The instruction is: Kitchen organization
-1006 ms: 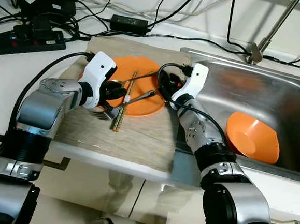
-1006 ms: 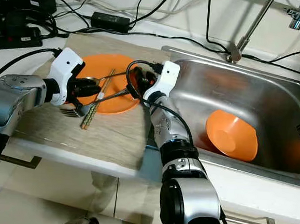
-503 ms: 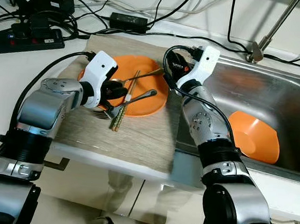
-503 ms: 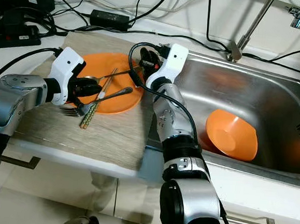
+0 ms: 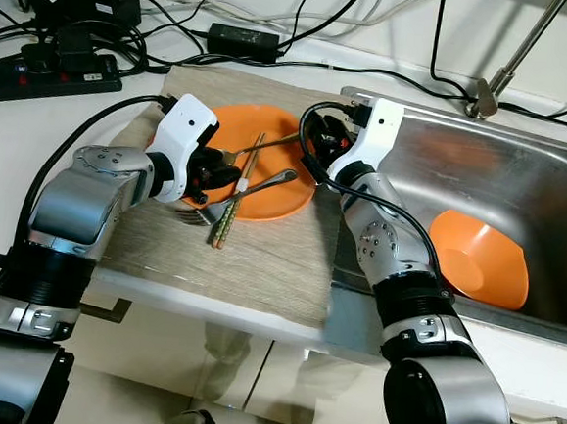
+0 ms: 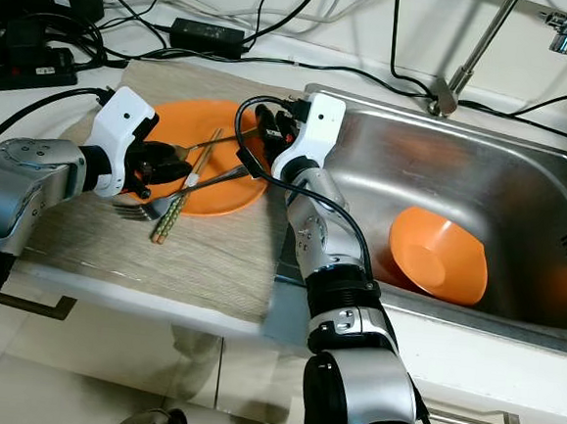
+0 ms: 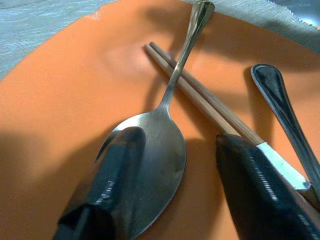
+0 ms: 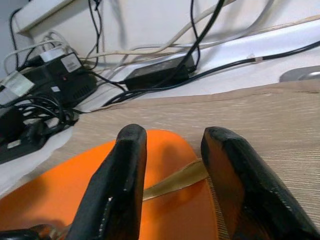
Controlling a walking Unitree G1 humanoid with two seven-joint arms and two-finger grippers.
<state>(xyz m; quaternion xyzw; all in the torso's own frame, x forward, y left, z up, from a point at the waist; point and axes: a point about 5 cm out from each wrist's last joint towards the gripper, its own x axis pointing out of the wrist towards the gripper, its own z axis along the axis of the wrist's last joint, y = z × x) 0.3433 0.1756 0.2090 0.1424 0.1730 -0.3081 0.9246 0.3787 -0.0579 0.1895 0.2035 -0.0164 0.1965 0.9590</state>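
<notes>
An orange plate (image 5: pixel 268 162) sits on a wood-coloured mat (image 5: pixel 251 249) laid over the white bench (image 5: pixel 35 124), left of the steel sink (image 5: pixel 522 182). On the plate lie a spoon (image 7: pixel 155 150), a pair of wooden chopsticks (image 5: pixel 239 184) whose near ends overhang onto the mat, and a second steel utensil (image 5: pixel 266 183) with its handle pointing right. The left gripper (image 5: pixel 216 170) is low over the plate's left side; its fingers (image 7: pixel 107 185) are parted, one resting at the spoon's bowl, the other beside the chopsticks, grasping nothing. The right gripper (image 5: pixel 318 141) is poised at the plate's far right edge, fingers (image 8: pixel 120 185) spread apart and empty, with the spoon's handle tip seen between them. An orange bowl (image 5: pixel 478 257) lies tilted in the sink basin. A power strip (image 5: pixel 49 74), an adapter (image 5: pixel 243 42) and black cables crowd the far bench; a tap stem (image 5: pixel 512 58) rises behind the sink.
</notes>
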